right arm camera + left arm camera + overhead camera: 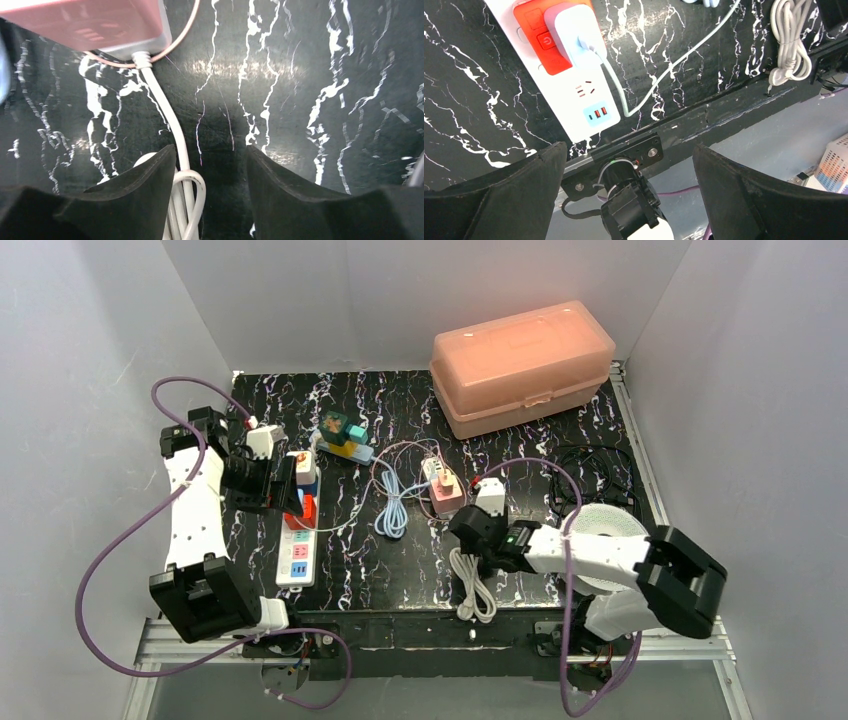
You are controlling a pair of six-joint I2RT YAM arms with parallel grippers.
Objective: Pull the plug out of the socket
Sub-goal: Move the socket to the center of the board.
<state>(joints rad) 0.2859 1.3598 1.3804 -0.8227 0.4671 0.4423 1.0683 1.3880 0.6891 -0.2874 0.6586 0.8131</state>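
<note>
A white power strip (pixel 297 558) lies on the black marbled table at the left. A red adapter (pixel 303 508) sits on it. In the left wrist view a white plug (pixel 574 30) with a thin white cable sits in the red adapter (pixel 549 50) on that power strip (pixel 589 100). My left gripper (pixel 285 485) is open and empty, above the strip's far part; in its wrist view the left gripper (pixel 629 150) holds nothing. A pink socket block (pixel 445 492) lies mid-table, also in the right wrist view (pixel 85 22). My right gripper (pixel 467 530) (pixel 210 150) is open just near of it, over its white cord (pixel 172 125).
A coiled white cord (pixel 472 590) lies by the front edge. A pale blue cable bundle (pixel 392 505) lies mid-table. Colourful blocks (pixel 340 435) and a pink lidded box (pixel 520 365) stand at the back. A white round object (pixel 610 525) and black cable (pixel 590 470) are at the right.
</note>
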